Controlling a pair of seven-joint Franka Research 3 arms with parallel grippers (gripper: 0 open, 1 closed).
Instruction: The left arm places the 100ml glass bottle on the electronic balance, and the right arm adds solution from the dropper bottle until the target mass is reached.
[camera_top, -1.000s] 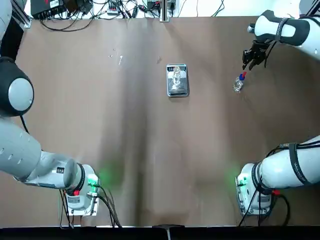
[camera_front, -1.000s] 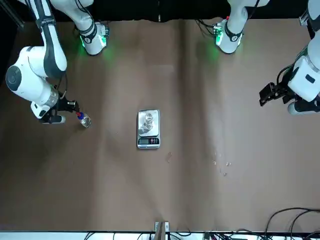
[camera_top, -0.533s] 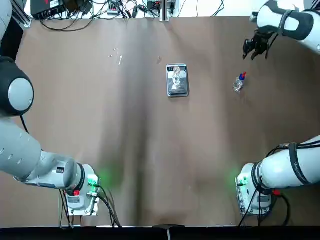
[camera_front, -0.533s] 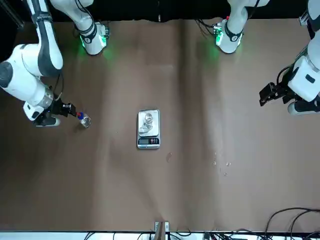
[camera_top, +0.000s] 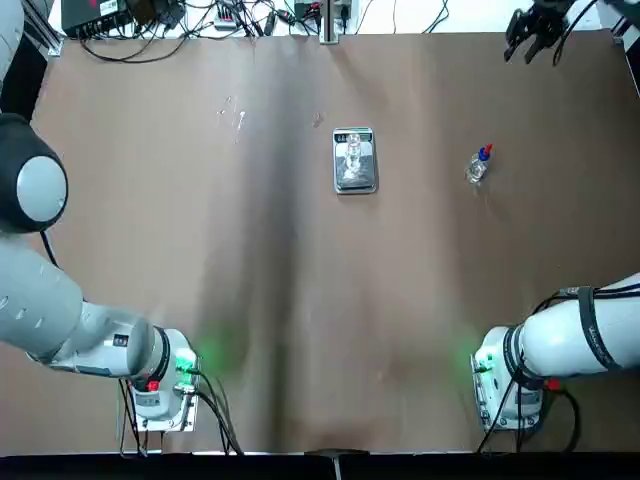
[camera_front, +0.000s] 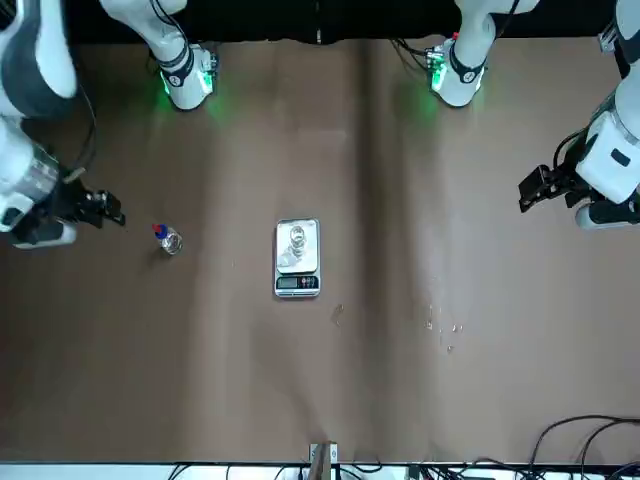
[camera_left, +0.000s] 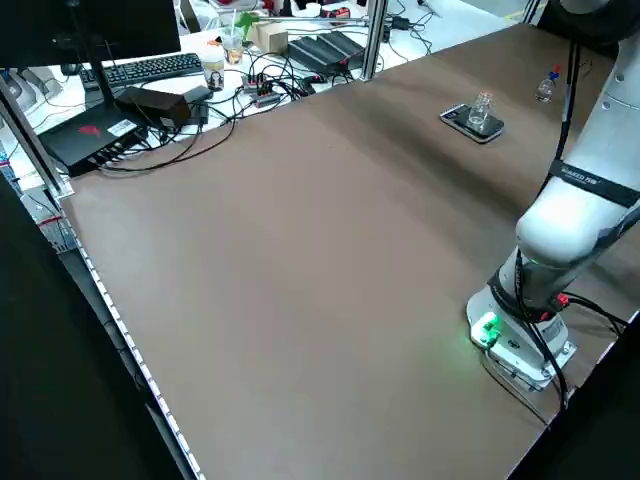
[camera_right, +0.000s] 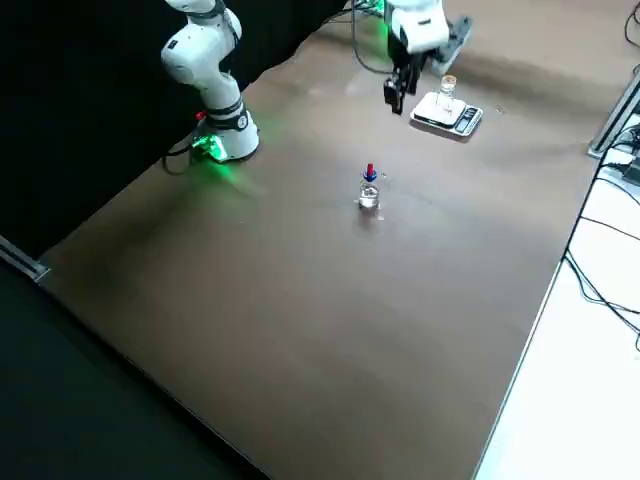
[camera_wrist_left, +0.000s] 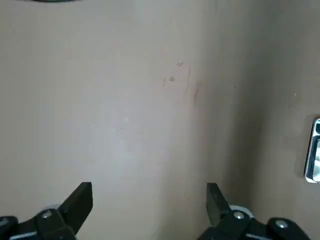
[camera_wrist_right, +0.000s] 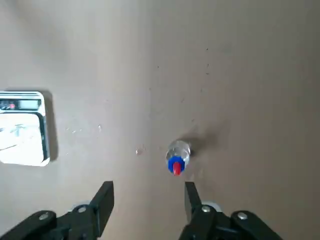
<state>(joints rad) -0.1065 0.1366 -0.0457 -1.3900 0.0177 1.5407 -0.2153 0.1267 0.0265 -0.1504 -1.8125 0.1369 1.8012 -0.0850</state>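
Overall, the brown table (camera_top: 300, 300) fills every view, with cables and electronics along its far edge. The left arm (camera_top: 40, 290) is bulky and white-and-grey with a round dark joint cap; in the top view only its base and lower links show, the rest cut off at the left edge. Its gripper, the left gripper (camera_front: 535, 190), hangs high over the table's left part, well apart from everything, fingers spread wide with nothing between them. The right arm (camera_top: 570, 340) carries black cables; its upper links leave the top picture. The right gripper (camera_top: 530, 28) hangs high over the table's right part, fingers parted and empty, well apart from the dropper bottle.

The electronic balance (camera_top: 354, 160) is a flat silver rectangle with a shiny plate and a dark display strip at its far end, lying toward the table's far middle. The 100ml glass bottle (camera_top: 353, 152) stands upright on that plate, clear and uncapped; from overhead it is mostly glints. Whether it holds liquid cannot be made out.

The dropper bottle (camera_top: 479, 165) stands alone on the table to the right of the balance, tiny and clear, with a blue cap and red tip. The display's reading is too small to read.
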